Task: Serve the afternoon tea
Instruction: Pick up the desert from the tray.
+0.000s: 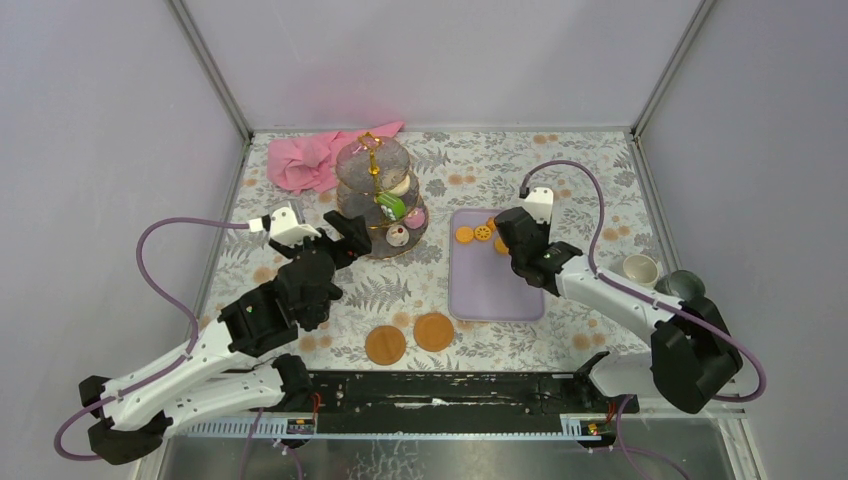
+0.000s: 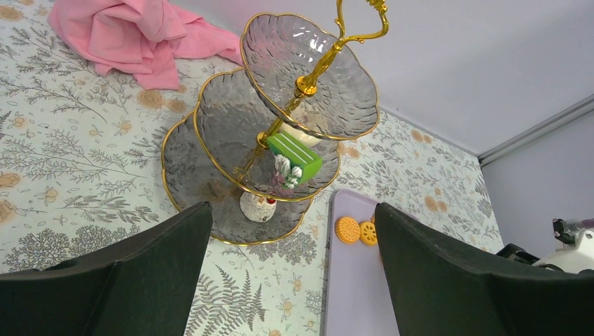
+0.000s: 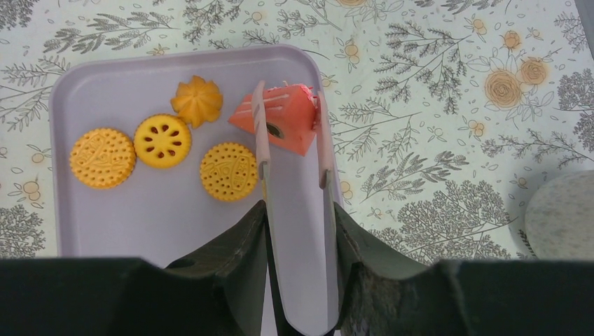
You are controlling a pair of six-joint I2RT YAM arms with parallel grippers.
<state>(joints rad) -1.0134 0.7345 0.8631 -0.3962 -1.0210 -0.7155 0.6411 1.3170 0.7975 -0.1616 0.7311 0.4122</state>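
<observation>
- Right wrist view: the right gripper (image 3: pixel 298 241) is seen partly closed on the pink tongs (image 3: pixel 264 150), whose two arms are pressed between its fingers.
- A coral-red cake slice (image 3: pixel 287 119) is pinched between the tong tips, ahead of the fingers, at the far right corner of the lilac tray (image 3: pixel 175 231) (whether it is lifted cannot be told).
- Three round orange biscuits (image 3: pixel 162 140) and a flower-shaped biscuit (image 3: pixel 197 100) are laid on the tray, left of the fingers.
- The left gripper (image 2: pixel 292 231) is spread wide, with nothing in it.
- The three-tier glass stand (image 2: pixel 308 77) is framed between and beyond its fingers; a green cake (image 2: pixel 294 155) is carried on the middle tier and a cupcake (image 2: pixel 258 206) on the bottom tier.
- The cream mug (image 1: pixel 640 268) and grey-green mug (image 1: pixel 682 284) are set side by side, right of the right gripper's fingers.
</observation>
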